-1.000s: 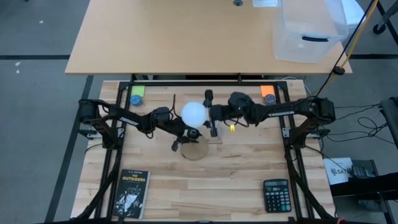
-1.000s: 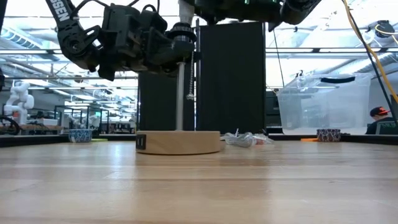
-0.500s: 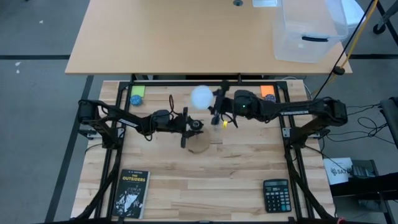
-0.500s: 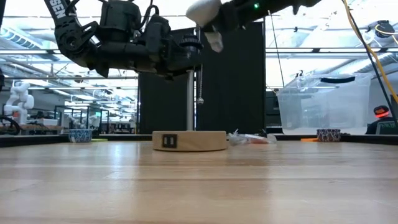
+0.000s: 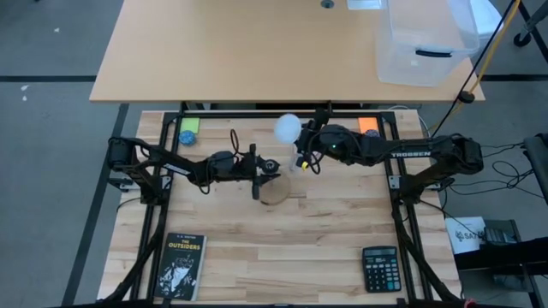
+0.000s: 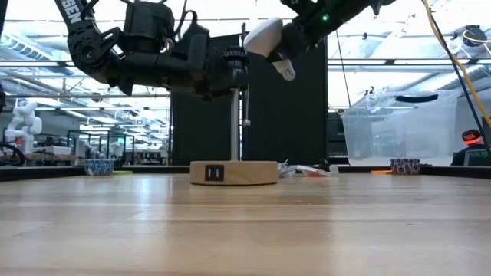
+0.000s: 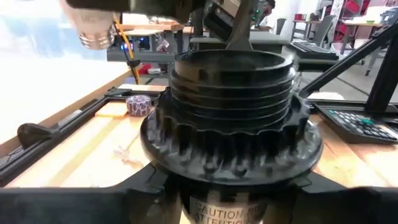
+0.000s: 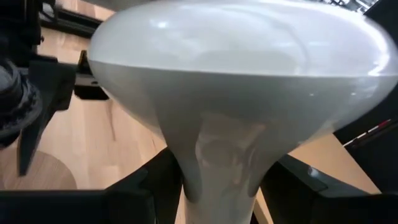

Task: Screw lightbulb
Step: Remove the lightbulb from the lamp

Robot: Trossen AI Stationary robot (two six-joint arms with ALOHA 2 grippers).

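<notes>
Left gripper [image 5: 255,171] clenched around black socket [image 7: 231,81], steadying lamp stand [image 6: 233,172]. Right gripper [image 5: 301,147] grasping lightbulb [image 5: 288,127] by its neck, tilted, raised above and beside socket. Cross-threading likely if lowered off-axis; possibly a slip through smooth glass.

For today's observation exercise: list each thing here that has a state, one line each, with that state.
lightbulb: held aloft, tilted, clear of the socket.
socket: empty, gripped, atop its upright post.
right gripper: shut on the lightbulb's neck.
left gripper: shut on the socket.
clear bin: lidless.
book: closed, flat.
</notes>
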